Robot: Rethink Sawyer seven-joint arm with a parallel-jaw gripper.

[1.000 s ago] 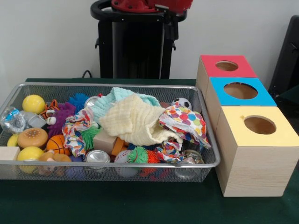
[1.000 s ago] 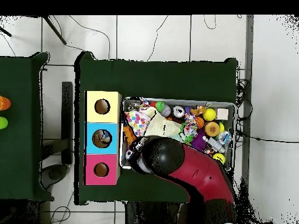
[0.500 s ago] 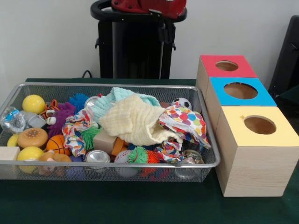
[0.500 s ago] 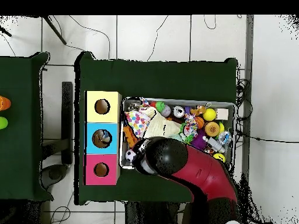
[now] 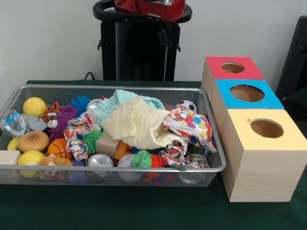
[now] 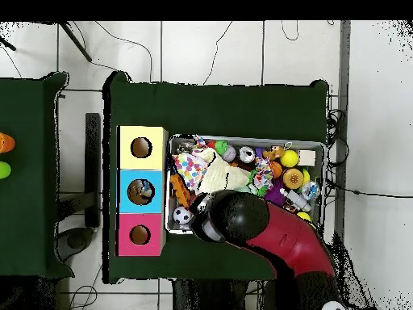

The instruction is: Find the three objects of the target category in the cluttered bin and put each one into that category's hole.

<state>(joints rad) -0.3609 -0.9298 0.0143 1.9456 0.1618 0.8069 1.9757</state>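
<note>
Even, soft indoor light fills both views; glare is mild. The wire bin [image 5: 211, 167] casts a faint shadow toward six o'clock on the green table [image 5: 120, 211]. Focus is slightly soft throughout.

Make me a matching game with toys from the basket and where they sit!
Things:
1. soccer ball
2. burger toy
3. pale yellow cloth
4. yellow-topped box

Places:
A. on top of the pile in the middle of the mesh bin
B. outside the bin, nearest the camera in the row of boxes
C. near the bin's left end, beside the small basketball
D. at the bin's back right corner

Pairs: 1-D, 2-C, 3-A, 4-B
</note>
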